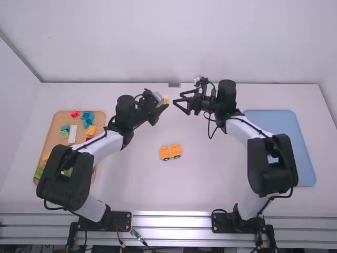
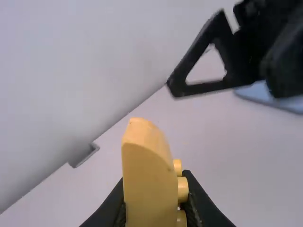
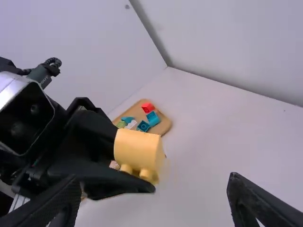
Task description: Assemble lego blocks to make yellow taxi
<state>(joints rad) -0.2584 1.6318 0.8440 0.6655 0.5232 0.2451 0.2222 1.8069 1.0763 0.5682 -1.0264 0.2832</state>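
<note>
My left gripper is shut on a yellow-orange block with a curved side, up near the table's back edge. In the left wrist view the block stands between the fingertips of the left gripper, its studs facing sideways. My right gripper faces it from the right, open, with a gap between it and the block. In the right wrist view the block is beyond the spread fingers of the right gripper. An orange-yellow car base with black wheels rests mid-table.
At the left, a wooden tray holds red, teal, green, white and orange blocks, partly beneath the left arm. A blue tray lies at the right, partly beneath the right arm. A wall rises behind the table.
</note>
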